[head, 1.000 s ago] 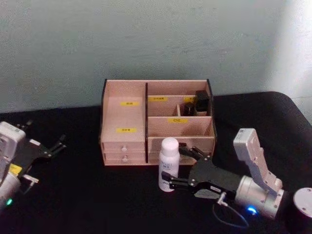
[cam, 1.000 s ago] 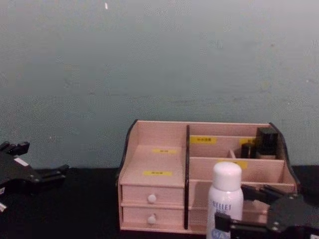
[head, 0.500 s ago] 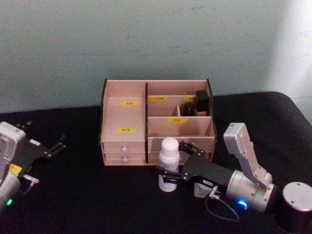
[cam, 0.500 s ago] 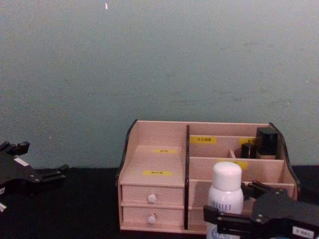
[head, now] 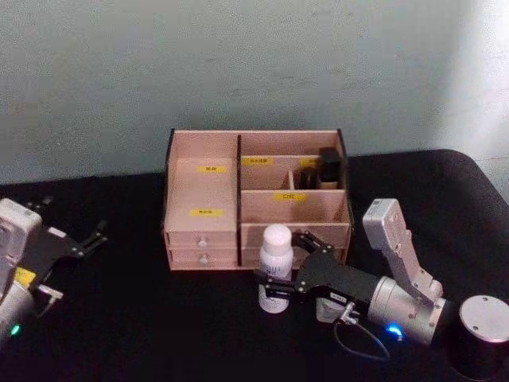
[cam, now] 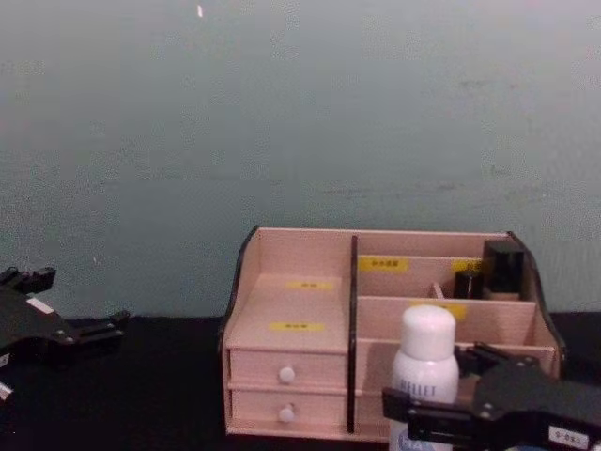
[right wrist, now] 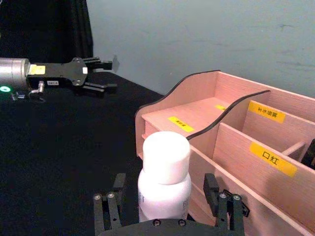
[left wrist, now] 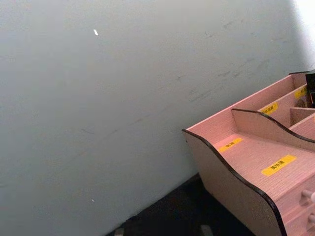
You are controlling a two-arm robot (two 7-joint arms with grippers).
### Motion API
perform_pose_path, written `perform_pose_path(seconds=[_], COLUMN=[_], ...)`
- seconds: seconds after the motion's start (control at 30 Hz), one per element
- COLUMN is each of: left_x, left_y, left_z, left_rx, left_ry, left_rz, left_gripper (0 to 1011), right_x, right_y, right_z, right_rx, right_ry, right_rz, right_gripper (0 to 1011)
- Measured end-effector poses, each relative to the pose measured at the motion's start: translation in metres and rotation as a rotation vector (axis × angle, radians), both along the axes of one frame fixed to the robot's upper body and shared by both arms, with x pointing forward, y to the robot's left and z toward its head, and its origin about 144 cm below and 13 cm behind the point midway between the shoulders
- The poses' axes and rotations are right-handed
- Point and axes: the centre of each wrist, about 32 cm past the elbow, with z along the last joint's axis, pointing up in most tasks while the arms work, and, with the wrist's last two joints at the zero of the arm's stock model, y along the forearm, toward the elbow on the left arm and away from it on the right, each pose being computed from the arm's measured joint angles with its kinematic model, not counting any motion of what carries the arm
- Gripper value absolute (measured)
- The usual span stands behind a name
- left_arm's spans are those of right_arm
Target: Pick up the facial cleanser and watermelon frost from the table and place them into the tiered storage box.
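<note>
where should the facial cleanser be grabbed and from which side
Grip the facial cleanser on its straight body below the rounded cap, coming level from the robot's right. It stands upright close before the tiered storage box, which blocks the back; the open right end effector straddles it there.

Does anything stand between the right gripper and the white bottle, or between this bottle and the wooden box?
Nothing visible. The right gripper, open, flanks the tall white cylindrical bottle, which stands directly before the pale pink wooden tiered storage box.
</note>
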Motion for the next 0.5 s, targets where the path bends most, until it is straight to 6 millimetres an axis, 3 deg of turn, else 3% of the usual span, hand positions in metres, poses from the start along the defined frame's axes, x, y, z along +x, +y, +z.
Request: perform_pose_path(seconds=[0.37, 0.5], left_x=[0.0000, 0.0000], left_y=[0.0000, 0.0000], left_z=[0.0000, 0.0000], left_rx=[0.000, 0.000], left_ry=[0.000, 0.000], left_rz=[0.000, 0.000], left_gripper=[1001, 1001], right_x=[-0.0003, -0.0004], right_y=[-0.0003, -0.0003], right_z=[0.0000, 0.0001], right_rx=[0.001, 0.001], right_ry=[-0.003, -0.004], right_rz=[0.001, 0.001], right_gripper=[1000, 927])
